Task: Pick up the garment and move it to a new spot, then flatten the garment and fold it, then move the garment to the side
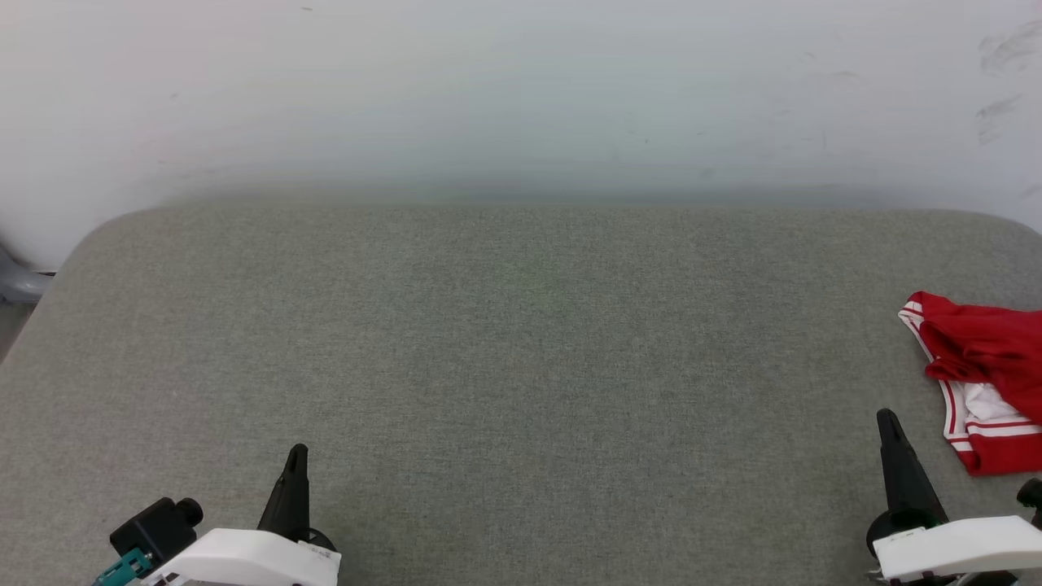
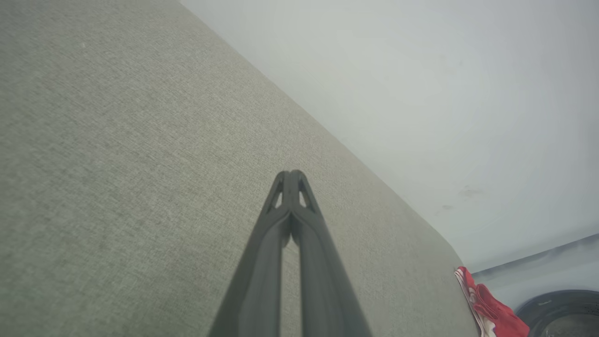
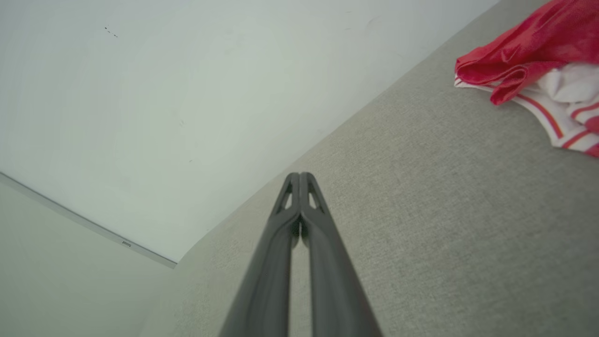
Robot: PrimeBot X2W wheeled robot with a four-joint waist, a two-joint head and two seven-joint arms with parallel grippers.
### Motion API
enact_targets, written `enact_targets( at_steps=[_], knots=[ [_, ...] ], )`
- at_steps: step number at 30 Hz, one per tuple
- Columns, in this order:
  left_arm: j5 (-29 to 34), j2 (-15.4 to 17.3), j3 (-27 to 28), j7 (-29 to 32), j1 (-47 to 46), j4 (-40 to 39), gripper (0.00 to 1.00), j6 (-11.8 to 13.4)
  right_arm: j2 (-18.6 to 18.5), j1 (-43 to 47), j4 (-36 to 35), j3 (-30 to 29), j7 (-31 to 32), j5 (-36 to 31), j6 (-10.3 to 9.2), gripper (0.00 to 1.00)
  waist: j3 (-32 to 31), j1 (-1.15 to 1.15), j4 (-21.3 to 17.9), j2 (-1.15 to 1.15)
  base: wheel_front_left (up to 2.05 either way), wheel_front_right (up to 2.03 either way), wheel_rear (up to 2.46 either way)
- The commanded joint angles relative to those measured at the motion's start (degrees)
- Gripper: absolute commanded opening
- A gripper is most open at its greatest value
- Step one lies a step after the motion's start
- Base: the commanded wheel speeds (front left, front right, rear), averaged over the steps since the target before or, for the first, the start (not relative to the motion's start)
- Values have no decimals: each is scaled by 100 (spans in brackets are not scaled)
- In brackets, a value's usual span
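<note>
**Item 1, shirt** (image 1: pixel 981 358): red w/ white-and-red striped trim. Bunched in a loose heap at 3 o'clock on the table (image 1: pixel 521 366), partly cut off by the head view's edge. Not flat, and no tidy fold that I can make out.

**Item 2, my left pincer** (image 1: pixel 298 452): at 7 o'clock, fingers pressed together, nothing in it.

**Item 3, my right pincer** (image 1: pixel 886 419): at 5 o'clock, also pressed together and empty. Shirt is near, at its 1 o'clock, not touching.

**Stage:** a heap at the side fits a shirt waiting to be lifted, or one set aside w/ a poor fold. Can't tell which.

**Handling:** shd a grab be due, the right pincer is nearer. Spread fingers before coming down and pinch the striped edge, not the heap's middle, else layers drag.

**Views:**
- Right wrist view gives the shirt (image 3: pixel 514 47) close, at 2 o'clock: red folds over a white part, trim lying on the table.
- Left wrist view has the shirt (image 2: pixel 491 311) small, at 4 o'clock by the table's corner. It adds a dark round thing (image 2: pixel 561 313) beyond the edge.
</note>
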Motion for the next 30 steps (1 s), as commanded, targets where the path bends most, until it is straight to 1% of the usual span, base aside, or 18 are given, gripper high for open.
enact_targets(
  at_steps=[1, 17, 30],
  knots=[
    [-178, 6, 52, 33, -128, -31, 0, -40, 4, -187, -34, -10, 40, 193, -1, 0, 1, 0, -1, 0, 0, 0, 0],
    [-1343, -44, 213, 300, -319, 100, 0, -228, 28, -365, 142, -32, 301, 1305, -2, 0, 11, 0, -14, 0, 0, 0, 0],
    [-2159, -84, 333, 503, -445, 201, 0, -364, 50, -498, 269, -54, 492, 2090, -2, 0, 19, 0, -25, 0, 0, 0, 0]
  ],
)
